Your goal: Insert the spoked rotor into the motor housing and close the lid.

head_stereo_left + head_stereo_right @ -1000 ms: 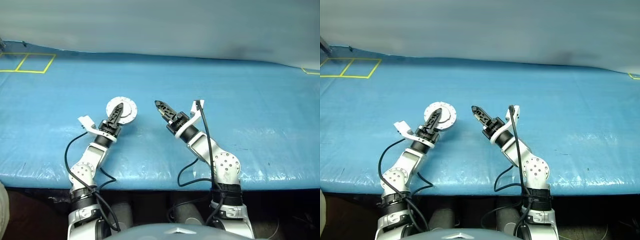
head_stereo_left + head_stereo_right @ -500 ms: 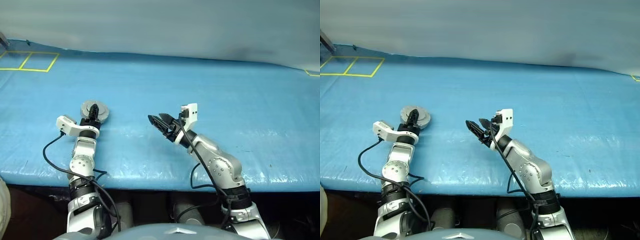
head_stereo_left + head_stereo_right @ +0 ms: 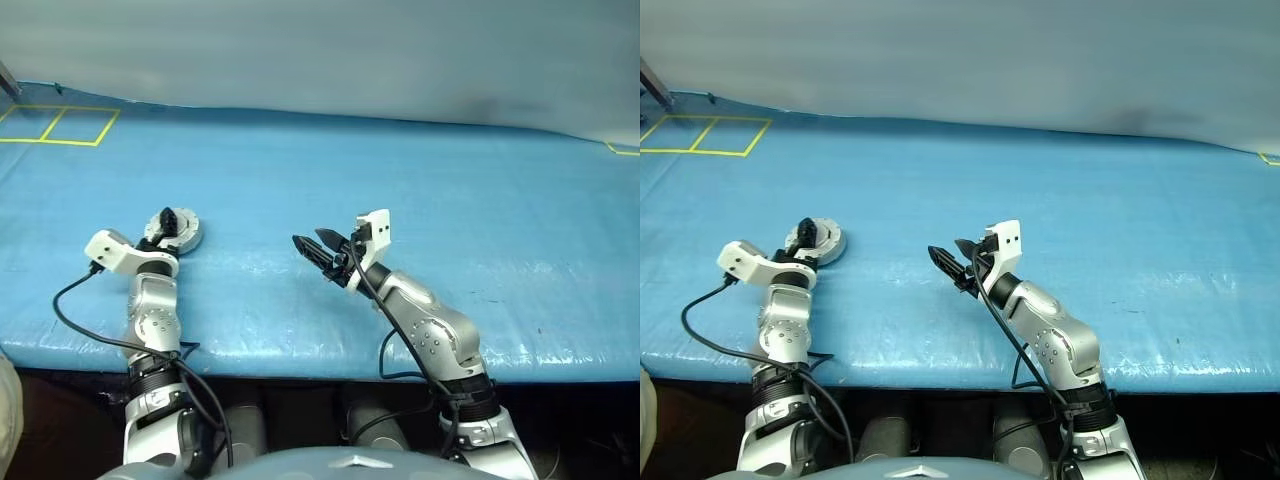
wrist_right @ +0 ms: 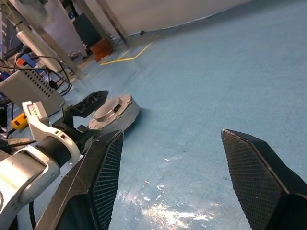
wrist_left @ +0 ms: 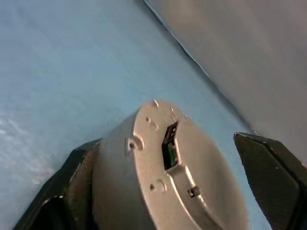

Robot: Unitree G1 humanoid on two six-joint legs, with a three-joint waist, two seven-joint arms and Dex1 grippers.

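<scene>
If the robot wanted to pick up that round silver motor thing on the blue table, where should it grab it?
Probably across its round side wall, from the robot's near-left side. The motor housing lies flat and closed on the blue table, so its low rim is the only grippable part. The left gripper already straddles it, one finger against the wall. The right gripper stands open, apart.

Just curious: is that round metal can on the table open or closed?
Closed: the motor housing shows a flat lid on top, no windings visible.

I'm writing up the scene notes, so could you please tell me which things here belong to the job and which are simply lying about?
Job:
- motor housing, lid closed, on the blue table cover
- left gripper, open around it
- right gripper, open, empty

Lying about:
- yellow tape squares
- orange box, equipment racks
</scene>
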